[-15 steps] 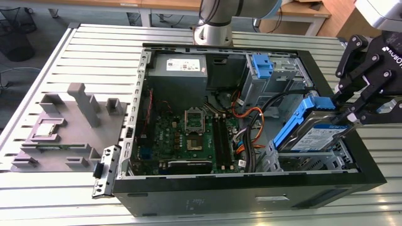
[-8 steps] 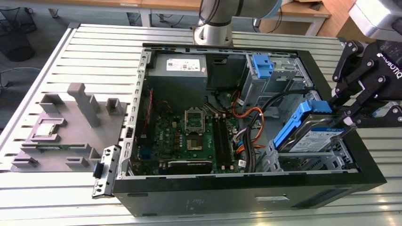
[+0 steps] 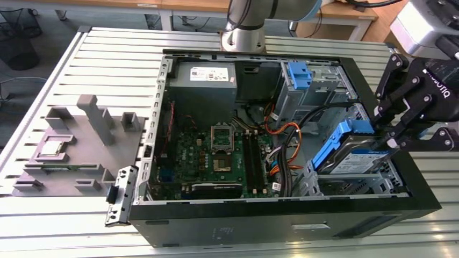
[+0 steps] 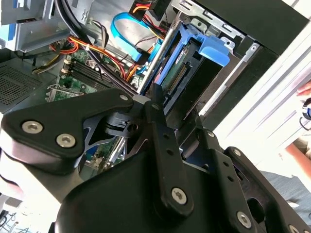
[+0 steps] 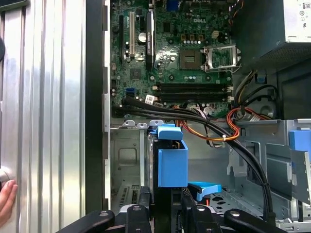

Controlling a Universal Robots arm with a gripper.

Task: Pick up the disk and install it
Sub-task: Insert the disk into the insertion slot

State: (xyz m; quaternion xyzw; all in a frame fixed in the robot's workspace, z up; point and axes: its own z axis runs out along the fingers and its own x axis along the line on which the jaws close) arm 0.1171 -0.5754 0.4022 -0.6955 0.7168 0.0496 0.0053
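The hand (image 3: 392,143) clenches the disk (image 3: 343,163), silver with a white blue-banded label (image 3: 364,156) and blue rails (image 3: 340,138), tilted in the cage (image 3: 344,181) at a corner of the case (image 3: 287,210), its lower face hidden.

disk (image 3: 358,157) silver w/ blue rails (image 3: 334,144); gripper (image 3: 393,141) black; mobo (image 3: 215,156) green; psu (image 3: 204,91) grey.

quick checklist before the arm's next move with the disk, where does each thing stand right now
1. Claw grip on the disk: ok, shut on its raised end.
2. Disk lying flat in the drive cage: not ok, it is tilted with one end up.
3. Black cables clear of the disk: cannot tell.
4. Person's hand outside the computer case: ok, it is on the slatted table.
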